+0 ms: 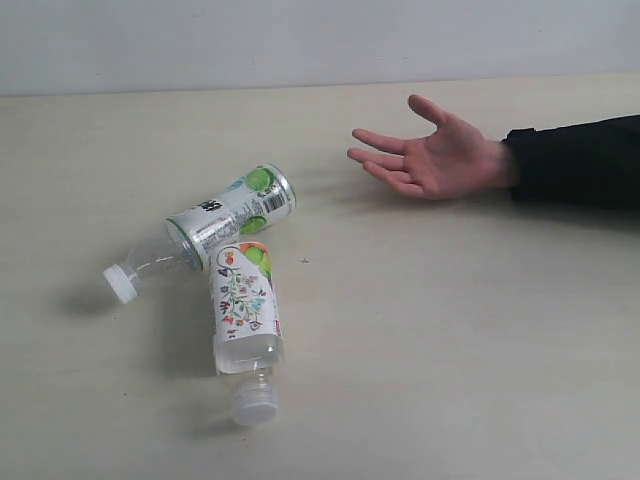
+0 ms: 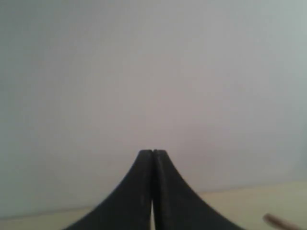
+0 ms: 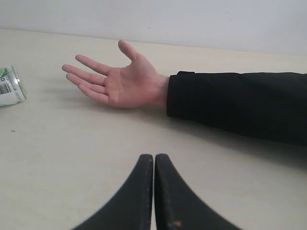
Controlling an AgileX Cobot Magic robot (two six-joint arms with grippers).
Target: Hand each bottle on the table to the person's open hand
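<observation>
Two bottles lie on their sides on the table point(image 1: 450, 320), left of centre in the exterior view. The green-lime/silver bottle point(image 1: 225, 220) has its white cap point(image 1: 120, 284) at the lower left, and its body touches the white floral bottle point(image 1: 245, 300), whose cap point(image 1: 255, 403) points toward the front edge. The pink-red and purple-marked bottles are out of view. The person's open hand point(image 1: 430, 155) rests palm up at the upper right on a black sleeve point(image 1: 575, 160). Neither gripper shows in the exterior view. My left gripper point(image 2: 152, 152) is shut on nothing. My right gripper point(image 3: 154, 157) is shut, empty, short of the hand point(image 3: 120, 84).
A pale wall point(image 1: 300, 40) runs behind the table's far edge. The right wrist view catches the green-lime bottle's base point(image 3: 8, 86) at its edge. The left wrist view faces mostly wall, with a thin strip of table point(image 2: 268, 201) and a brownish blur point(image 2: 280, 221).
</observation>
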